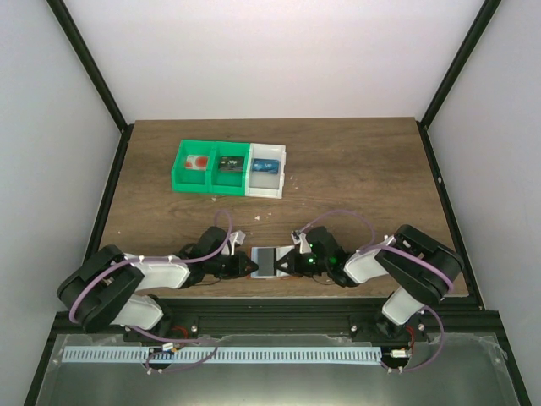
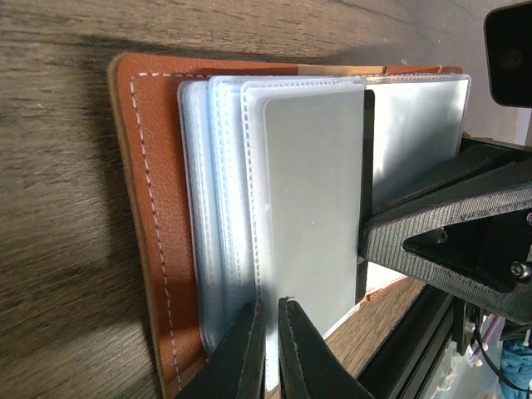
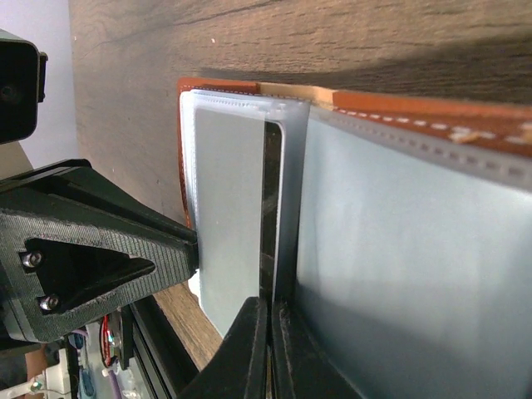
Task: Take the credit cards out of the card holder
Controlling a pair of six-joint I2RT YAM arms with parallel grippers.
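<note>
Pincer, left [image 2: 272, 309]: clenched on card holder [image 2: 158, 208] sleeve edge; should anchor firmly. Pincer, right [image 3: 268, 306]: clenched on credit card [image 3: 273, 208] edge; best drawn straight right, flat along desk [image 2: 58, 208].

A green bin [image 1: 207, 187] is sitting on the far part of a wooden table [image 1: 363, 169], touching a white bin [image 1: 267, 194] at its right. It is holding a pale, red-spotted piece [image 1: 199, 162] in one compartment and a dark piece [image 1: 228, 164] in the other.
</note>
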